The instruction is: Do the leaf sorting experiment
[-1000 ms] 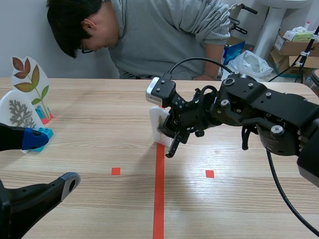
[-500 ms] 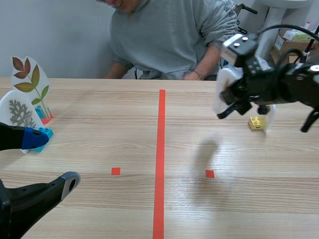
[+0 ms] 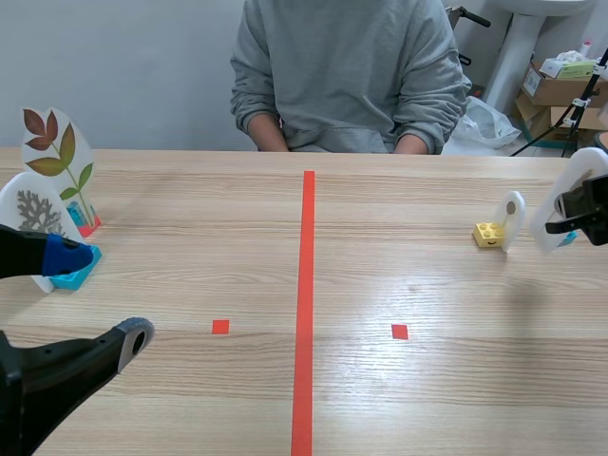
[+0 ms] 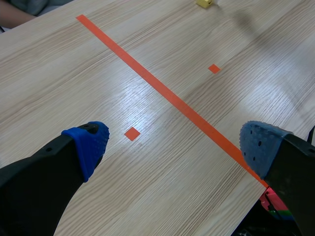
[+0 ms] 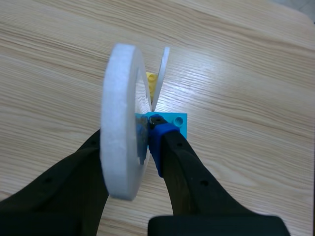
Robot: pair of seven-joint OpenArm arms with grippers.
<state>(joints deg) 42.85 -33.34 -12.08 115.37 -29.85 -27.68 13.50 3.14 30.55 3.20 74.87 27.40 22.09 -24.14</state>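
The right gripper [image 3: 581, 205] sits at the right edge of the surface [image 3: 427, 399], clamped on a white leaf card [image 3: 549, 220]. From the right wrist view we see the card edge-on between the two fingers. A blue pad presses against one face, and a cyan block [image 5: 173, 120] is fixed at its foot. We cannot make out the leaf printed on it, nor whether the block touches the wood.

Just beside the held card, toward the middle and apart from it, a second white card [image 3: 511, 220] stands upright beside a yellow block [image 3: 488, 234] that rests on the surface.

The left gripper [image 4: 174, 142] hangs over the near left corner, fingers wide apart, with bare wood and the orange-red tape line [image 4: 162, 87] under it.

At the left edge we note two more cards, both upright. A brown-and-green leaf card [image 3: 59, 152] stands on a red block [image 3: 87, 226]. Toward the near edge from it, a grey leaf card [image 3: 33, 217] stands on a cyan base [image 3: 71, 277]. The left gripper's upper finger crosses in front of the grey one in the scene view; we cannot tell if they touch.

A person [image 3: 347, 66] in a grey sweatshirt sits at the far edge, behind the tape line, arms down at the edge.
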